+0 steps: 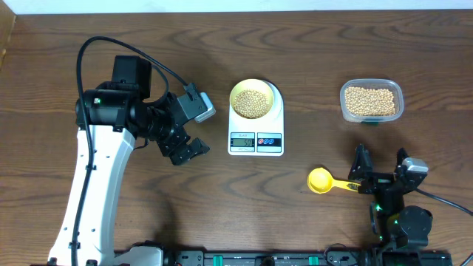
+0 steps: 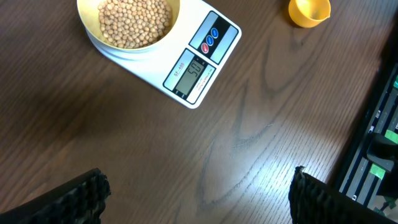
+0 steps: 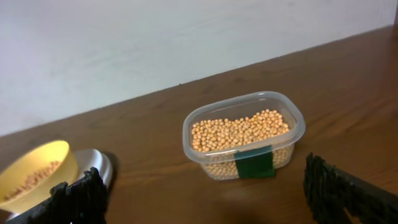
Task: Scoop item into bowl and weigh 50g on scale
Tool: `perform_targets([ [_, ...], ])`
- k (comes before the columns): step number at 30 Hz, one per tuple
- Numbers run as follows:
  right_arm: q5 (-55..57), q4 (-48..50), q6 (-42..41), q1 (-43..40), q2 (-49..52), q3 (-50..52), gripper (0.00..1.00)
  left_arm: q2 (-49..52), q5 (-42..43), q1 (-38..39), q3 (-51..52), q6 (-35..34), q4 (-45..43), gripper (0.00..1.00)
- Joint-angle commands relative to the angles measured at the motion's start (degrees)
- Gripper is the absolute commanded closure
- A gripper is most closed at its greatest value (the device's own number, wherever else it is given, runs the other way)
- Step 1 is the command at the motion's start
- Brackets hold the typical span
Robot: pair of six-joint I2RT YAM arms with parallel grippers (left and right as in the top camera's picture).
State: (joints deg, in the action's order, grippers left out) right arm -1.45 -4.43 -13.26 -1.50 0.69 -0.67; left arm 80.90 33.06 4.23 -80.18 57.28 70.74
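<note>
A small pale-yellow bowl filled with beige beans stands on the white scale, whose display is lit. More beans fill a clear tub at the back right. A yellow scoop lies empty on the table, its handle pointing at my right gripper, which is open and holds nothing. My left gripper hovers open just left of the scale. In the left wrist view the bowl, the scale and the scoop lie beyond the left gripper. The right gripper faces the tub.
A black equipment rail runs along the table's front edge, close behind the right arm's base. The tub carries a green label. A pale wall rises behind the table's far edge.
</note>
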Motion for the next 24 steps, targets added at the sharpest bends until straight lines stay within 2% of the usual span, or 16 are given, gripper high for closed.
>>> perform_targets([
  [1,-0.24,-0.02,7.61,-0.33,-0.37,0.35,0.01,0.33,0.74,0.09,-0.50,0.98,0.37,0.05],
  [4,-0.20,-0.04,10.75,-0.35,-0.37,0.35,0.01,0.33,0.74,0.09,-0.50,1.01,0.37,0.05],
  [14,0.00,-0.20,13.16,-0.33,-0.37,0.35,0.01,0.33,0.74,0.09,-0.50,0.98,0.37,0.05],
  [24,-0.26,-0.15,11.65,-0.33,-0.37,0.35,0.01,0.33,0.74,0.09,-0.50,0.98,0.37,0.05],
])
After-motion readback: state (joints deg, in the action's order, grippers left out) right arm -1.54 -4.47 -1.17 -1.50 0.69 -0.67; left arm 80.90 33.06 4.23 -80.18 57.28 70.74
